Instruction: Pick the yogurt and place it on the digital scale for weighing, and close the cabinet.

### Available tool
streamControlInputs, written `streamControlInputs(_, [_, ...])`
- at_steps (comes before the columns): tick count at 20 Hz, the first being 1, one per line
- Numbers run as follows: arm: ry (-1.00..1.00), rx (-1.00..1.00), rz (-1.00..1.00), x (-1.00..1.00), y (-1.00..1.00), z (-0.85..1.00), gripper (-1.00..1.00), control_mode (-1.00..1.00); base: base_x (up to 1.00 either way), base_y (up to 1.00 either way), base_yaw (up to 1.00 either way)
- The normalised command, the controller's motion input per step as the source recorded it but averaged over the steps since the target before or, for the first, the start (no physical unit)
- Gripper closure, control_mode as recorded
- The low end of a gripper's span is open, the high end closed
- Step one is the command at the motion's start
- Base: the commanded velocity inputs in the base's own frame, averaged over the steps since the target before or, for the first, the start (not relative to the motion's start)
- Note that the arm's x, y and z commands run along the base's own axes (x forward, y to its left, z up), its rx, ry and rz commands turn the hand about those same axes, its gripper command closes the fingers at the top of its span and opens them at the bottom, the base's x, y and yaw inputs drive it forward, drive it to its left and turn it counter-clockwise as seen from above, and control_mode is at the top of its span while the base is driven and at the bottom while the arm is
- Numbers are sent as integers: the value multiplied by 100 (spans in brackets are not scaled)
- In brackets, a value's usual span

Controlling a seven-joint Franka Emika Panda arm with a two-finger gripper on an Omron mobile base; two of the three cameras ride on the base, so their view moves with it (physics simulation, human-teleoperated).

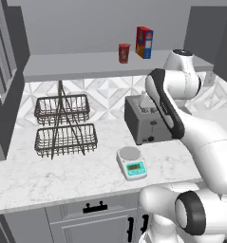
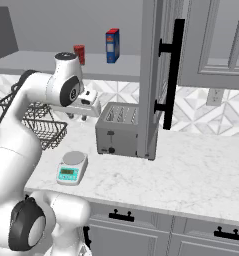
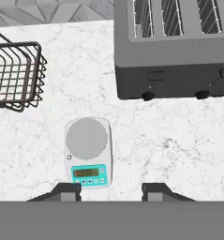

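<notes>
The yogurt, a small red cup, stands on the lower shelf of the open cabinet. One cabinet door with a black bar handle swings out over the counter at the right; the other door hangs open at the left. On the marble counter lies the digital scale, its round grey plate bare. My gripper hangs above the counter, pointing down, just in front of the toaster and well below the yogurt. It is open, with nothing between its fingers.
A grey toaster sits behind the scale. A red-and-blue box stands beside the yogurt. A two-tier wire basket rack occupies the counter's left. Drawers with black handles lie below the counter edge.
</notes>
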Motion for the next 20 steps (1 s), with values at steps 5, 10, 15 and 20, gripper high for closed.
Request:
streamControlInputs(5, [-10, 0, 2, -49, 3, 0, -100, -100, 0, 0, 0])
streamControlInputs(10, [-23, 0, 2, -67, 3, 8, -100, -100, 0, 0, 0])
streamControlInputs(15, [-35, 0, 3, -42, 11, 44, -100, -100, 0, 0, 0])
streamControlInputs(20, [-27, 0, 6, -28, 12, 56, -100, -100, 0, 0, 0])
